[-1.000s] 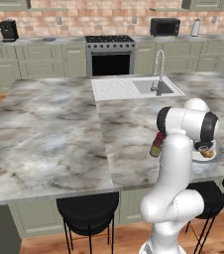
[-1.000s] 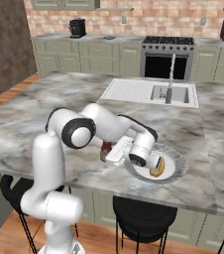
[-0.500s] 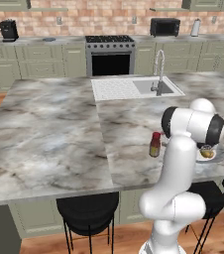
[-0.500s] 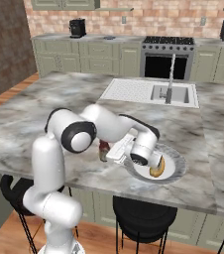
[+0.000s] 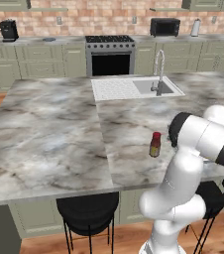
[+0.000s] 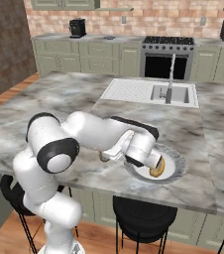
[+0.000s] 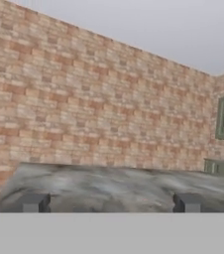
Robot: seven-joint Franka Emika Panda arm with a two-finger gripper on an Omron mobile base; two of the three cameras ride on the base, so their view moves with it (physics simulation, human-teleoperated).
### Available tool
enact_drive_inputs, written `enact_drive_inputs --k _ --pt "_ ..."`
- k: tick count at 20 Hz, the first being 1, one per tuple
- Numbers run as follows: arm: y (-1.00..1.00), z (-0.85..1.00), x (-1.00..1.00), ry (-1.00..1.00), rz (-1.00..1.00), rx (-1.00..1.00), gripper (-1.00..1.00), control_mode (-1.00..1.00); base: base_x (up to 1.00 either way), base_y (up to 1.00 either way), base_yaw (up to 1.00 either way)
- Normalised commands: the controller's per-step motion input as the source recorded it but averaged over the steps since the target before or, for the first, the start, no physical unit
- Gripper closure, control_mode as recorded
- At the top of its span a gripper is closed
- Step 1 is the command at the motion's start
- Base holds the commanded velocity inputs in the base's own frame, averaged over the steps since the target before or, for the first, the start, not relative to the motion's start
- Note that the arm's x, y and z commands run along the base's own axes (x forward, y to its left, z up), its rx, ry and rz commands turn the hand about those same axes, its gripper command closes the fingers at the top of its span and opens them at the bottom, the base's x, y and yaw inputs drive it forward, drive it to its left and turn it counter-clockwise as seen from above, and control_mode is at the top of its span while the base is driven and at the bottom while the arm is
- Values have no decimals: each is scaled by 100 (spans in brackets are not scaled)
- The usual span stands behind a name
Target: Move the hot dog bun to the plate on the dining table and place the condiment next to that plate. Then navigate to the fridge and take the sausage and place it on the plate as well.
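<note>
The condiment, a small red-capped bottle, stands upright on its own on the marble dining table, just left of my arm. The pale plate lies near the table's front edge with the hot dog bun on it. My hand hovers over the plate's left rim in the right base view, and my forearm hides the bottle there. In the hand view my gripper is open, its fingertips wide apart with nothing between them, facing across the tabletop to a brick wall. The fridge and sausage are out of view.
An inset white sink with a steel faucet sits at the table's far side. Black stools stand under the front edge. A stove and cabinets line the back wall.
The gripper opened and let go of the condiment, which now stands alone on the table. The hand drew back from the bottle toward the plate.
</note>
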Motion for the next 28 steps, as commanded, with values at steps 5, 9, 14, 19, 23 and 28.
enact_drive_inputs --k 5,9,14,19,23,28 --pt "28 91 -34 0 -18 -8 -100 -100 0 0 0" --pt "29 90 -35 2 -20 -10 -100 -100 0 0 0" --pt "26 84 -38 12 -24 -7 -100 -100 0 0 0" --pt "19 78 -37 26 -25 -6 -100 -100 0 0 0" --pt "13 70 -34 38 -26 -8 -100 -100 0 0 0" --pt "12 56 -44 39 -29 -7 -100 -100 0 0 0"
